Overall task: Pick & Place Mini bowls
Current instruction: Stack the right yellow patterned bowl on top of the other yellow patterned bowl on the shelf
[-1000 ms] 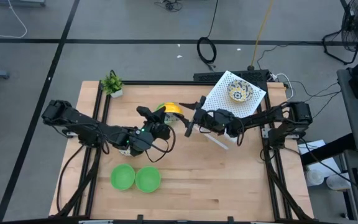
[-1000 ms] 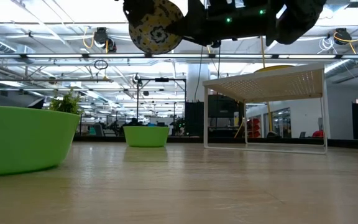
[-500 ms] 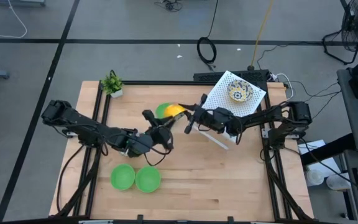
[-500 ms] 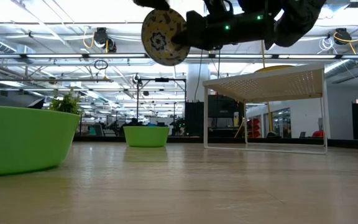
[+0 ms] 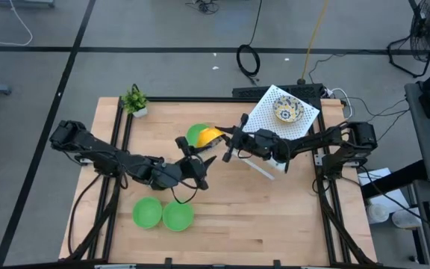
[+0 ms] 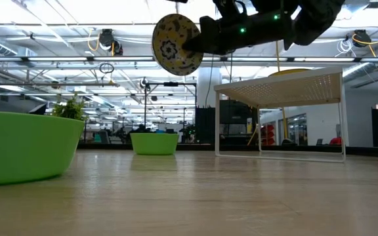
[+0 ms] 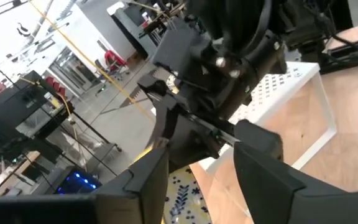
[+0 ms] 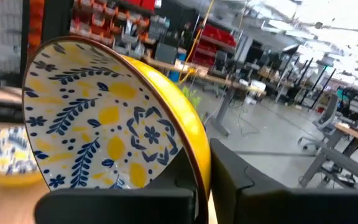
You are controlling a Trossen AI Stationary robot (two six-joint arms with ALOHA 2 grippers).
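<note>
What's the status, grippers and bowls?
Right gripper shut on floral bowl, airborne, tilted on edge. Left gripper open at mid-table. Second floral bowl on white rack; three green bowls on table. Nothing in the way.

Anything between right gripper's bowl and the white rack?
Nothing visible. The floral bowl in the right gripper hangs in the air beside the white rack; a second floral bowl sits on top.

The left gripper [image 7: 197,171] had its fingers apart at 6 o'clock, a patterned bowl [image 7: 182,196] between them; the right arm [image 7: 229,56] loomed at 12, a white rack [image 7: 294,90] at 3
</note>
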